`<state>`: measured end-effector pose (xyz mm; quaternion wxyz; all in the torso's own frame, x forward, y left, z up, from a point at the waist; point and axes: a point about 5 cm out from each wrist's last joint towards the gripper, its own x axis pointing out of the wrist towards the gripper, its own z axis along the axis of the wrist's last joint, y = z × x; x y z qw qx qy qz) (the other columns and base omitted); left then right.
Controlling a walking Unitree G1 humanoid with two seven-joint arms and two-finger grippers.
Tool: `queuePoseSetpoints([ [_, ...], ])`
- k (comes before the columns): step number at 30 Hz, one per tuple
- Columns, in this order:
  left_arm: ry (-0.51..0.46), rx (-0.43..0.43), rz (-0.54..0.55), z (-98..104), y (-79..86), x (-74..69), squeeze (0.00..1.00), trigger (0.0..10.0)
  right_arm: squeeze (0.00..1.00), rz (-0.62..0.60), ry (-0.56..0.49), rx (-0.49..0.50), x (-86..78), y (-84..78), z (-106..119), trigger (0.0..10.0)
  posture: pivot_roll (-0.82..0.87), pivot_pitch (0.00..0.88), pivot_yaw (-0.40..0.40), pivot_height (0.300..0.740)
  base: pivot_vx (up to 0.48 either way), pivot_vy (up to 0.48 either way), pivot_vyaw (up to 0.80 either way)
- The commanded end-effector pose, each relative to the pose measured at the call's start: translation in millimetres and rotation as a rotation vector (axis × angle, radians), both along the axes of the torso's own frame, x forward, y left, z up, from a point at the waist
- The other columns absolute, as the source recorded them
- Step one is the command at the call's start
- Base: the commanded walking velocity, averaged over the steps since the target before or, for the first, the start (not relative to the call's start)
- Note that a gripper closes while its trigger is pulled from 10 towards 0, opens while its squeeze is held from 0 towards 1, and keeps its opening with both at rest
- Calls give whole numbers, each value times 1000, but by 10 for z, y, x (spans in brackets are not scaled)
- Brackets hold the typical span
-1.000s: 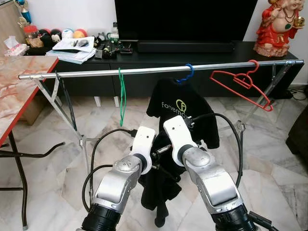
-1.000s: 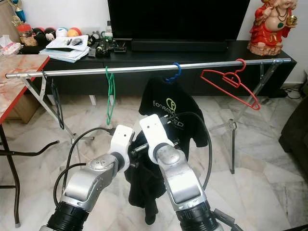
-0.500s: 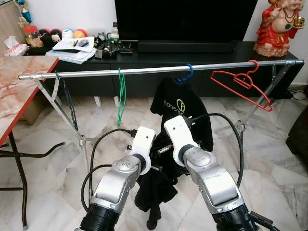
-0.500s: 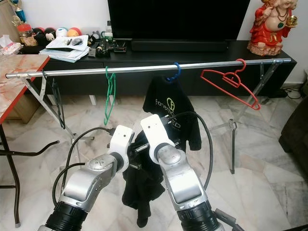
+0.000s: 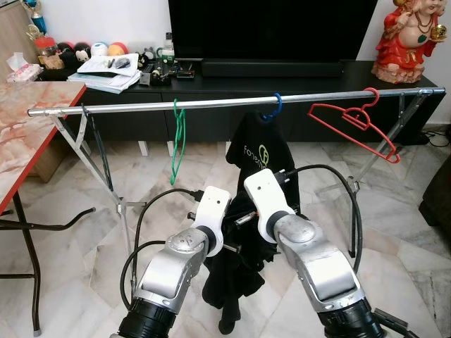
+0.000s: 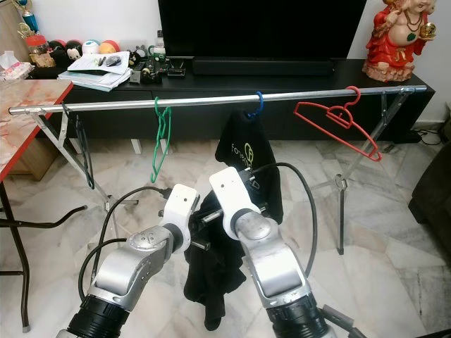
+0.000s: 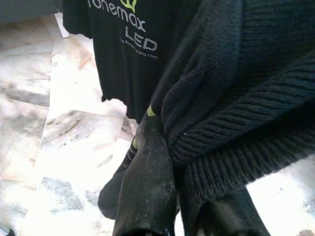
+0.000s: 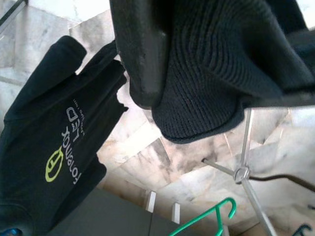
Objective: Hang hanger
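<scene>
A long metal rail [image 5: 211, 103] runs across in front of me on folding legs. On it hang a green hanger [image 5: 178, 141], an empty red hanger [image 5: 356, 118] and a blue hanger hook [image 5: 277, 105] carrying a black T-shirt [image 5: 261, 151] with a yellow-green logo. Both my arms are raised below the T-shirt, holding a black knitted garment [image 5: 232, 282] that droops toward the floor. My left gripper [image 7: 172, 147] is shut on its ribbed edge, where a small yellow-green piece [image 7: 150, 112] peeks out. My right gripper [image 8: 162, 83] is shut on another fold of the knit.
A dark hanger [image 5: 95, 144] hangs at the rail's left end. A marble-topped table [image 5: 28, 134] stands on the left. Behind the rail are a black TV cabinet [image 5: 282, 77] with papers and a red statue [image 5: 409, 39]. Rack legs [image 5: 99, 176] splay onto the tiled floor.
The black T-shirt has turned on its blue hook and now looks narrower. My two wrists have shifted slightly right with the knitted garment still held.
</scene>
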<state>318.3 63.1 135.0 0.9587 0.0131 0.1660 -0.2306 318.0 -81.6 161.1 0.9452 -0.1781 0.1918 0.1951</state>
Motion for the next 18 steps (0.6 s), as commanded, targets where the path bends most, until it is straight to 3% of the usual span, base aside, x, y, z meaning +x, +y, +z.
queuePoseSetpoints([
  [1, 14, 12, 20, -53, 70, -5, 0, 0, 0, 23, -59, 9, -18, -17, 107, 10000, -70, 90, -7, 740, 0, 0, 0],
  [6, 14, 13, 14, -51, 74, -7, 0, 0, 0, 64, -46, -17, -27, -180, 43, 10000, -69, 92, -8, 740, 0, 0, 0],
  [8, 14, 13, 11, -49, 72, -10, 0, 0, 314, 81, -38, -28, -38, -207, 21, 10000, -68, 91, -8, 740, 0, 0, 0],
  [9, 11, 14, 2, -43, 69, -13, 0, 0, 545, 92, -28, -64, -45, -290, -38, 10000, -66, 90, -8, 740, 0, 0, 0],
  [11, 7, 14, -9, -35, 63, -15, 0, 0, 541, 100, -25, -86, -48, -349, -72, 10000, -64, 91, -7, 740, 0, 0, 0],
  [12, 6, 14, -15, -33, 60, -18, 0, 0, 463, 106, -28, -93, -48, -386, -88, 10000, -66, 90, -6, 740, 0, 0, 0],
  [13, 6, 14, -29, -32, 50, -26, 0, 0, 502, 129, -26, -111, -58, -461, -129, 10000, -68, 89, -6, 740, 0, 0, 0],
  [14, 7, 14, -36, -33, 42, -31, 0, 0, 918, 152, -24, -119, -72, -489, -159, 10000, -70, 88, -5, 740, 0, 0, 0],
  [15, 7, 14, -39, -33, 39, -33, 0, 0, 918, 163, -24, -120, -79, -493, -170, 10000, -70, 88, -5, 740, 0, 0, 0],
  [16, 7, 13, -41, -33, 37, -34, 0, 0, 1000, 171, -23, -121, -83, -496, -178, 10000, -70, 88, -5, 740, 0, 0, 0],
  [18, 3, 10, -62, -24, 5, -44, 0, 0, 1000, 201, -13, -153, -110, -525, -261, 10000, -66, 87, -5, 740, 0, 0, 0],
])
